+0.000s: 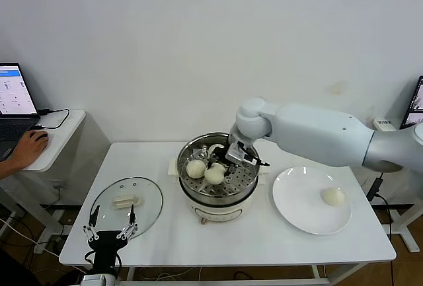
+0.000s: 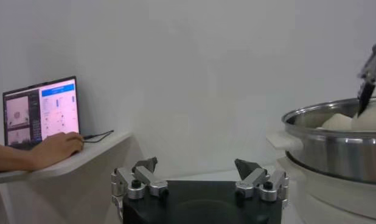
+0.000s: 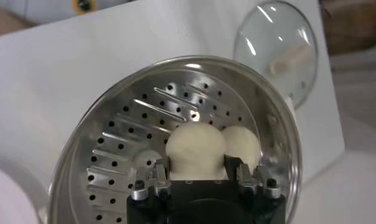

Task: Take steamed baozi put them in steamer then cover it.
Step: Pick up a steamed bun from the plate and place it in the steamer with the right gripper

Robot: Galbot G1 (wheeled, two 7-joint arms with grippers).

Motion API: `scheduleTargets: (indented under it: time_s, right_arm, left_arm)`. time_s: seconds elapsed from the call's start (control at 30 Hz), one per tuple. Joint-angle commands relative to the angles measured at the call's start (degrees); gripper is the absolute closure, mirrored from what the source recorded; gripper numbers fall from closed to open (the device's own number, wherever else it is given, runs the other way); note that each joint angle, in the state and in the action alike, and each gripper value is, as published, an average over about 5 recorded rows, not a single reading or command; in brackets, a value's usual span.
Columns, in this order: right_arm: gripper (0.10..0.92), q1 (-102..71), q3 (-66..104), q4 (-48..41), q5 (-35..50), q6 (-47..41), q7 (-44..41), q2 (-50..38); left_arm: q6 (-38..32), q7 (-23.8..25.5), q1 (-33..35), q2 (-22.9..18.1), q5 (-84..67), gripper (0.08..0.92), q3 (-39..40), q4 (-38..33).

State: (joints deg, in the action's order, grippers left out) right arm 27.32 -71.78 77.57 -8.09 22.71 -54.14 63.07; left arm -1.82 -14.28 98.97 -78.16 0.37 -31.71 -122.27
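The steamer (image 1: pixel 210 197) stands mid-table, its perforated tray (image 3: pixel 145 115) holding pale baozi. My right gripper (image 1: pixel 228 158) reaches into it from the back right. In the right wrist view this gripper (image 3: pixel 197 163) is shut on one baozi (image 3: pixel 196 146), with the fingers against its sides just above the tray. A second baozi (image 3: pixel 243 143) lies beside it. The head view shows three buns (image 1: pixel 195 168) (image 1: pixel 214 174) in the pot. Another baozi (image 1: pixel 334 196) rests on the white plate (image 1: pixel 297 200). The glass cover (image 1: pixel 127 200) lies flat at the table's left. My left gripper (image 1: pixel 109 233) hangs open by the front left edge.
A laptop (image 1: pixel 14 101) and a person's hand (image 1: pixel 26 147) are on a side table at the far left. In the left wrist view the open left gripper (image 2: pixel 196 164) is well to the left of the steamer's steel wall (image 2: pixel 334 146).
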Motion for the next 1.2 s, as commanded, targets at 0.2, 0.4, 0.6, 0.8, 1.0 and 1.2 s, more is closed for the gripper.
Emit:
scheduleTargets:
  time_s: [0.2, 0.4, 0.6, 0.8, 1.0, 1.2]
  right_arm:
    - [0.457, -2.35, -0.83, 1.58, -8.12, 9.23, 1.26, -0.22]
    - [0.458, -2.38, -0.98, 2.76, -6.81, 8.64, 1.39, -0.58]
    - [0.435, -1.77, -0.86, 2.81, -5.64, 7.81, 2.06, -0.72]
    - [0.280, 1.56, -0.18, 2.36, -2.66, 5.65, 1.04, -2.10]
    - [0.205, 4.75, 3.45, 1.01, 0.92, -1.16, -1.73, -6.76]
    - [0.202, 7.04, 4.48, 2.94, 6.93, -14.38, -5.34, -14.96]
  left_arm:
    - [-0.12, -0.03, 0.12, -0.20, 0.21, 0.177, 0.02, 0.04]
    - [-0.10, -0.02, 0.00, -0.36, 0.33, 0.177, 0.16, 0.16]
    - [-0.11, 0.03, -0.01, -0.47, 0.39, 0.177, 0.27, 0.30]
    - [-0.07, 0.08, -0.16, -0.36, 0.40, 0.177, 0.35, 0.24]
    - [0.02, 0.18, -0.61, 0.00, 0.31, 0.177, 0.44, 0.20]
    - [0.08, 0.38, -0.99, 0.68, 0.07, 0.177, 0.51, 0.07]
